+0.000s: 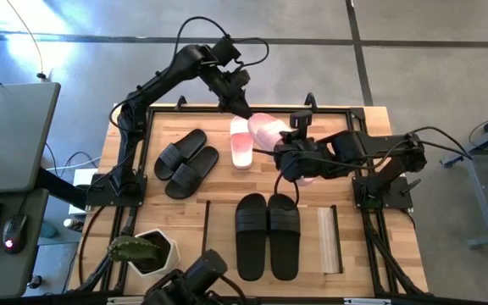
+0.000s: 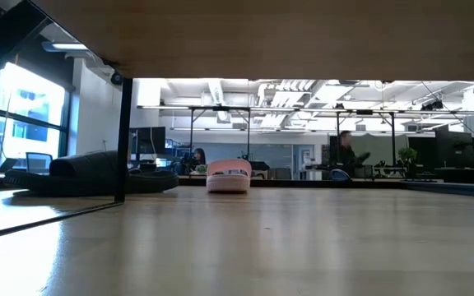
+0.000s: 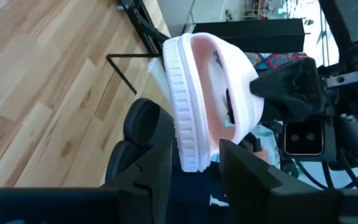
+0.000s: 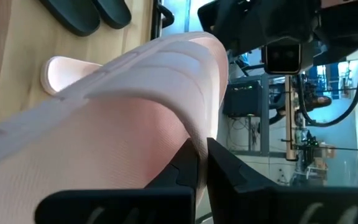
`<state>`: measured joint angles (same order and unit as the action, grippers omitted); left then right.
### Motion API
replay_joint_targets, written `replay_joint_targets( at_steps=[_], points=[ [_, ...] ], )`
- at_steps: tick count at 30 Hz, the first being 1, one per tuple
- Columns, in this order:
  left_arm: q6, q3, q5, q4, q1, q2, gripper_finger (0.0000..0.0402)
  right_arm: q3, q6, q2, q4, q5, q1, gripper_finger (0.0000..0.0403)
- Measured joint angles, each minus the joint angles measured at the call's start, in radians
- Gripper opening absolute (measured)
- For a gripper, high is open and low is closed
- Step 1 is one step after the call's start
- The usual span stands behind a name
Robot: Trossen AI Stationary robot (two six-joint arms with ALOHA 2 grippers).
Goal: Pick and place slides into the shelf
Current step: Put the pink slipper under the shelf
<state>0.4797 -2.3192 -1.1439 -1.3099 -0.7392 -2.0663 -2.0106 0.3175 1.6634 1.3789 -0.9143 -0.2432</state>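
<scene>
- Right now the lifted pink-and-white slide (image 1: pixel 265 129) hangs in the air over the far edge of the worktop, about midway along it, between the two arms.
- Its partner, the other pink slide (image 1: pixel 241 146), lies flat on the worktop just below and beside it, sole down.
- The right gripper (image 4: pixel 201 165) is pinched tight on the thin edge of the lifted slide's wide strap, and the slide's body spreads out ahead of its fingers.
- The left gripper (image 3: pixel 197 142) straddles one end of the sole. Its fingers stand apart, one touching the ribbed rim and the other clear of it, so I judge it is bearing little or no weight.
- Risk: a pinch on the strap edge alone is a poor hold. The slide could swing or slip out if the right arm moves off sharply.
- Risk: the left fingers could catch the rim as they back away and tug the slide loose.
- The shelf (image 1: pixel 329 241) stands by the near edge with one black pair (image 1: pixel 267 233) at it. A careless approach could knock that pair.
- The second black pair (image 1: pixel 185 161) lies toward the left edge, well clear.
</scene>
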Motion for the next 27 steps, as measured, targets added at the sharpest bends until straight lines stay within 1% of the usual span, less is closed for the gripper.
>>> replay_joint_targets(
  at_steps=[9, 16, 27],
  points=[
    [0.000, 0.000, 0.011, 0.000, 0.008, 0.000, 0.0126, 0.000, 0.081, 0.000, -0.072, 0.009, 0.003, 0.0000],
    [0.000, 0.000, 0.013, 0.000, 0.016, 0.000, 0.0131, 0.000, 0.092, 0.000, -0.080, 0.006, 0.028, 0.0000],
    [0.004, 0.000, 0.019, 0.001, 0.041, -0.009, 0.0127, 0.000, 0.121, 0.000, -0.118, 0.020, 0.027, 0.0000]
  ],
)
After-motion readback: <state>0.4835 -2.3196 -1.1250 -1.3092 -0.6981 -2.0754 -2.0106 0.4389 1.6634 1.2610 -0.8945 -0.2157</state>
